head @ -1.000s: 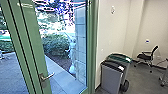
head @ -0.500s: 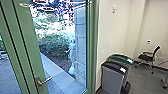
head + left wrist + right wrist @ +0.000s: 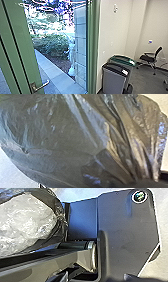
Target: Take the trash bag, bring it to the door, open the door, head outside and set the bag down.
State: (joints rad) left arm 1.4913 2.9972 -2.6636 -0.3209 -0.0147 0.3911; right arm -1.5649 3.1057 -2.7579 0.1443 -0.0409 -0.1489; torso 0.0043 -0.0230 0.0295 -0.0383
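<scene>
Two bins stand just beside the green frame, with grey floor between them and the chair. The door has a slanting green edge, its handle standing out over the paving; whether glass or open room lies from edge to frame, I cannot tell. The left wrist view has the trash bag close up, dark and pleated; the right adds pale, crinkled plastic. Whether either pincer is wide, narrow or holding it, I cannot tell.

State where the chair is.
In the head view, the chair stands at the right, on the floor near the wall, beyond the green-lidded bin.
</scene>
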